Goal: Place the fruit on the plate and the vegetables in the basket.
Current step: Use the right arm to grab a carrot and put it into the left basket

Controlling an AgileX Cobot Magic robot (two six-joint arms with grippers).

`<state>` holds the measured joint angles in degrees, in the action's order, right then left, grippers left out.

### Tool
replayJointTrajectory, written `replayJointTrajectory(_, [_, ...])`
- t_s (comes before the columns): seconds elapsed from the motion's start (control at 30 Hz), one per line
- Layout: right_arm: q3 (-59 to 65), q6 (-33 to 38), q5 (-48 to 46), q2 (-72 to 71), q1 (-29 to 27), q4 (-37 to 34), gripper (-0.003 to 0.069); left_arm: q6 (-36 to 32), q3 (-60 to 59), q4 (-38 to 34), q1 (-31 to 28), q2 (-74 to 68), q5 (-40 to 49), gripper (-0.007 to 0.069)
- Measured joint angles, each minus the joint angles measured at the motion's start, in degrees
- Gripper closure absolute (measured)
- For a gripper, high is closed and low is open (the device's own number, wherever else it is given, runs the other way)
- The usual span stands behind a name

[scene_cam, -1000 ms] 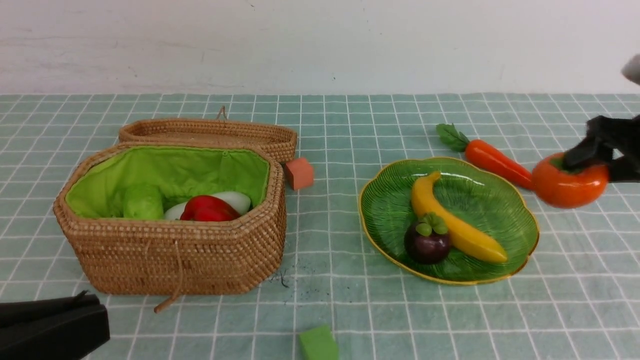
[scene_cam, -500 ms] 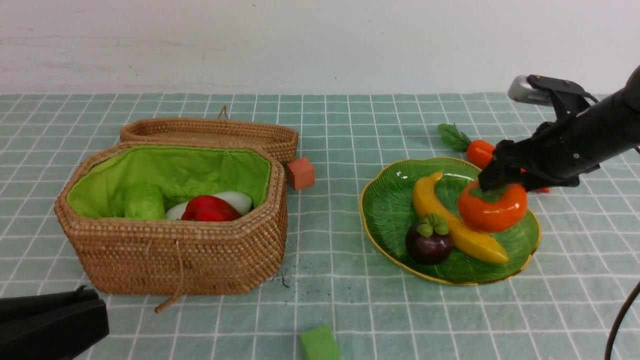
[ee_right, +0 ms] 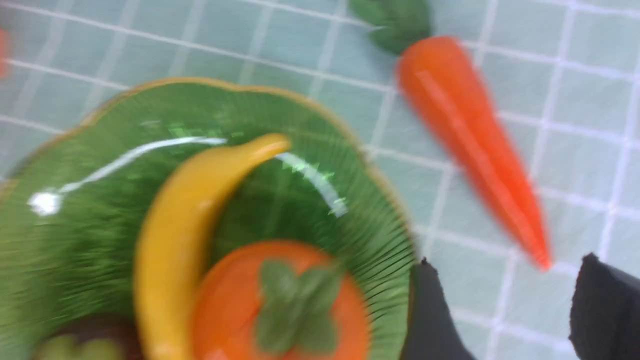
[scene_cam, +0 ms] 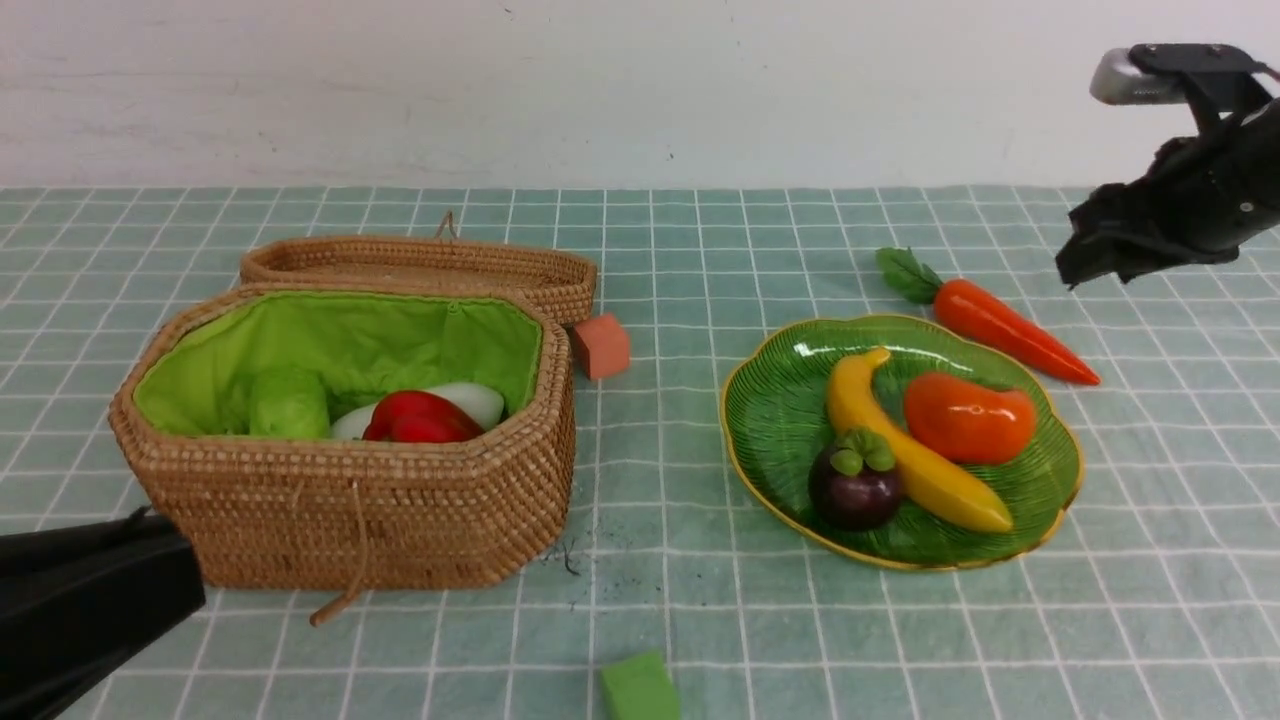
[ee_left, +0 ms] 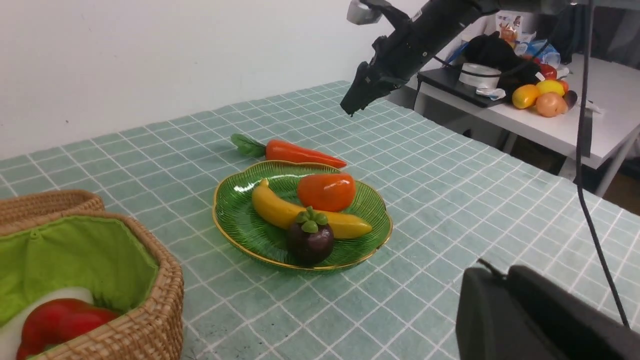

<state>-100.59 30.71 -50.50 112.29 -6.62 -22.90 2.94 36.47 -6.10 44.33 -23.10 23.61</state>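
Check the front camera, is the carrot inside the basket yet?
No, the carrot lies on the tablecloth just behind the plate, far from the basket.

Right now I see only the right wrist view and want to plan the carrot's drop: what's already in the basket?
Observer: The basket holds the red pepper, the white radish and the green gourd.
Operator: Is its lid in the way?
Observer: No, the lid lies off it, on the table behind the basket.
Operator: And the left gripper?
Observer: The left gripper is shut, high up by the basket's near left corner.
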Motion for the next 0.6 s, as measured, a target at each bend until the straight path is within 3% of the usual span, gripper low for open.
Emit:
replayJointTrajectory(0.1, [-7.61,3.29,-2.88,6.47,-1.21,-0.16,0.0263,0.00,0.00,0.88,0.00,0.00,0.00,0.0586])
replayJointTrajectory(0.33, [-24.99,13.28,-7.44,21.98,-1.91,-4.51,0.0137,0.00,0.00,2.17,0.00,0.00,0.00,0.0586])
replayJointTrajectory(0.6, [-30.36,16.73,-7.22,27.92,-0.70,-9.75,0.0124,0.00,0.00,2.95,0.00,0.00,0.00,0.0585])
